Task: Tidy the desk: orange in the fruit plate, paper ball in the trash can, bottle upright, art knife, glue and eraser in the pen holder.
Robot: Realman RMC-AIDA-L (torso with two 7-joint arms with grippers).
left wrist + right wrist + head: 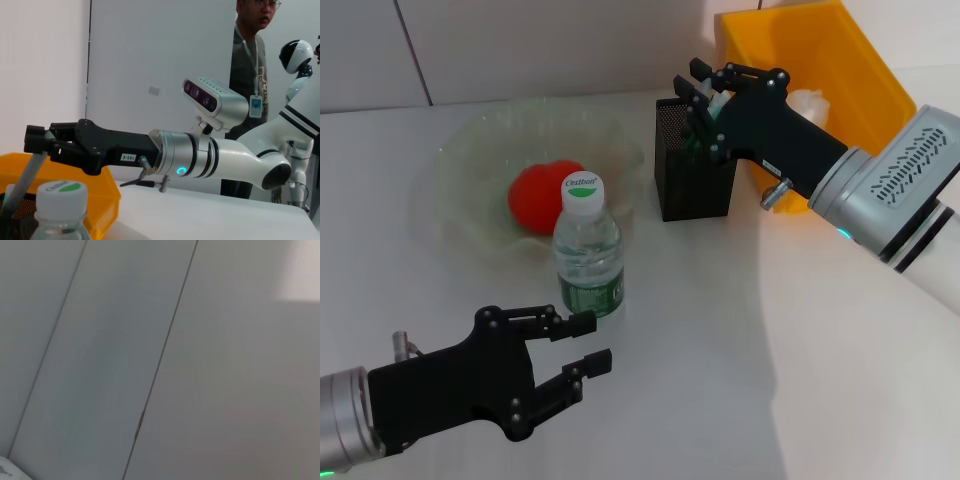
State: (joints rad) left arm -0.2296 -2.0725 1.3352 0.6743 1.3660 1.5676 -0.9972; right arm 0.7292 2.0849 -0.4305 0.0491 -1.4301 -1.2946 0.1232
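The orange [538,196] already lies in the fruit plate [470,160], the bottle [587,246] stands upright on the desk [720,350], and the paper ball [810,103] is inside the trash can [800,60]. The right pincer [703,108] hangs over the pen holder [692,160], closed on a thin grey stick, probably the art knife [25,182]. The left pincer [582,345] waits part open near the bottle. The eraser and the glue are not visible.

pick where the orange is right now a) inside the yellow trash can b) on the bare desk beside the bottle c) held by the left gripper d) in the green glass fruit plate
d: in the head view the orange lies in the fruit plate, behind the upright bottle; the left gripper hangs open and empty near the bottle.
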